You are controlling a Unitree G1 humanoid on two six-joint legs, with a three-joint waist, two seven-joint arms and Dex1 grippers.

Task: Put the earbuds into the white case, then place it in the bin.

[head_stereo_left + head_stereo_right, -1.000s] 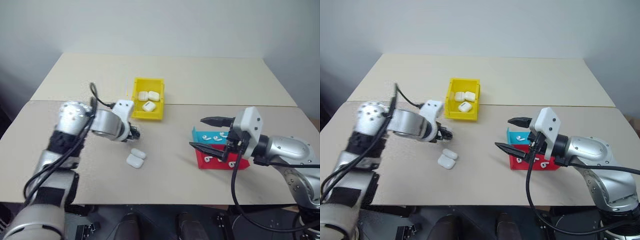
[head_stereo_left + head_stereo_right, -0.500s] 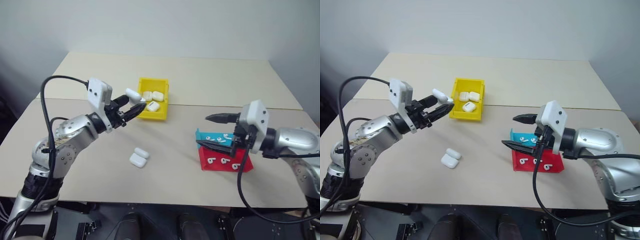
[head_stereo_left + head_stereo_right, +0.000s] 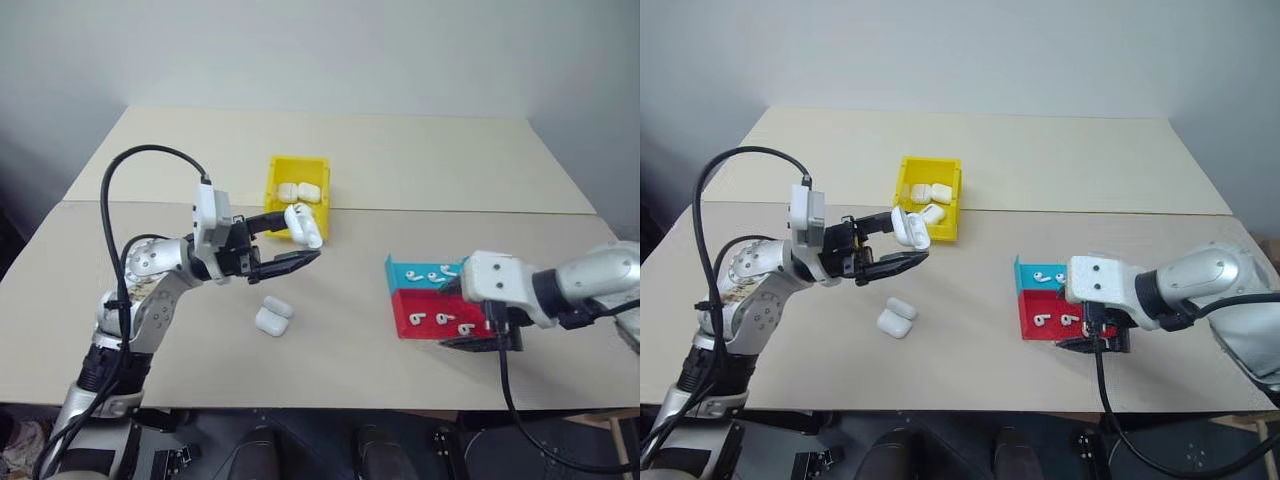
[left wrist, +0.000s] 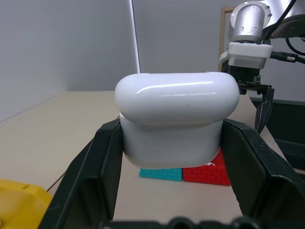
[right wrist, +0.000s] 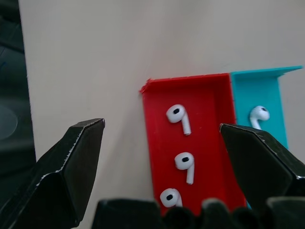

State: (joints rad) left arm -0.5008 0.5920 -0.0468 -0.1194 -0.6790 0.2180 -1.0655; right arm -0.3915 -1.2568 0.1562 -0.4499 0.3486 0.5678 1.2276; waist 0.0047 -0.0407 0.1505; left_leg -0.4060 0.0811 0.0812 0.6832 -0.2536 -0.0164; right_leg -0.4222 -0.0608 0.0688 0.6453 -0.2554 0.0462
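While clamped in left gripper, white case, lifted above table

Beige tabletop carries the yellow bin; nearer lies a white case, and right of that the teal-and-red tray.

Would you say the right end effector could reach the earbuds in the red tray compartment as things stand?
Probably yes. The right end effector is open and hangs right above the earbuds in the red tray compartment, and nothing lies between them.
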